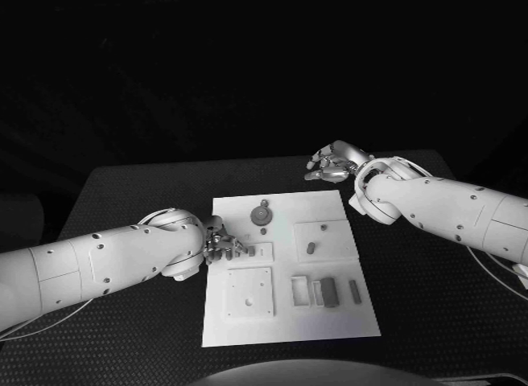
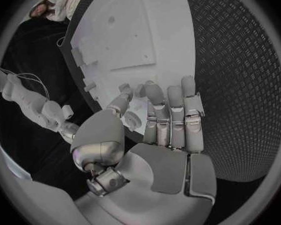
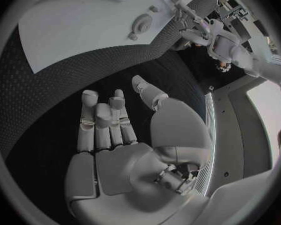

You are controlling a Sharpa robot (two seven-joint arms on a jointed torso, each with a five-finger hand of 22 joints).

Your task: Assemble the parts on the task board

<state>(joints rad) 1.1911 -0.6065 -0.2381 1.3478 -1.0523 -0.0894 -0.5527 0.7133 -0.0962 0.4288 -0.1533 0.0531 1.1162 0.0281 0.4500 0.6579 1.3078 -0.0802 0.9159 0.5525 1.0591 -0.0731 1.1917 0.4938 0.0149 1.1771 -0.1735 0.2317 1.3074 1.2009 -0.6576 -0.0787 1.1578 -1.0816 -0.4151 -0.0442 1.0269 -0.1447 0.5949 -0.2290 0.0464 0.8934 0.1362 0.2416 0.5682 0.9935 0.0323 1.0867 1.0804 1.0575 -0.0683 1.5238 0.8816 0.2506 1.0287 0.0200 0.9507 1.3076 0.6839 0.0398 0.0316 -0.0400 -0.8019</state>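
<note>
1. The task board [image 1: 290, 273] lies at the centre of the counter [image 1: 125, 193], with small parts on it.
2. Left hand [image 1: 221, 244]: at the board's left edge, mid-frame; fingers [image 2: 172, 110] extended over the board, holding nothing.
3. Right hand [image 1: 337, 160]: upper right of centre, beyond the board's far corner; fingers [image 3: 103, 120] apart, empty, above the counter.
</note>
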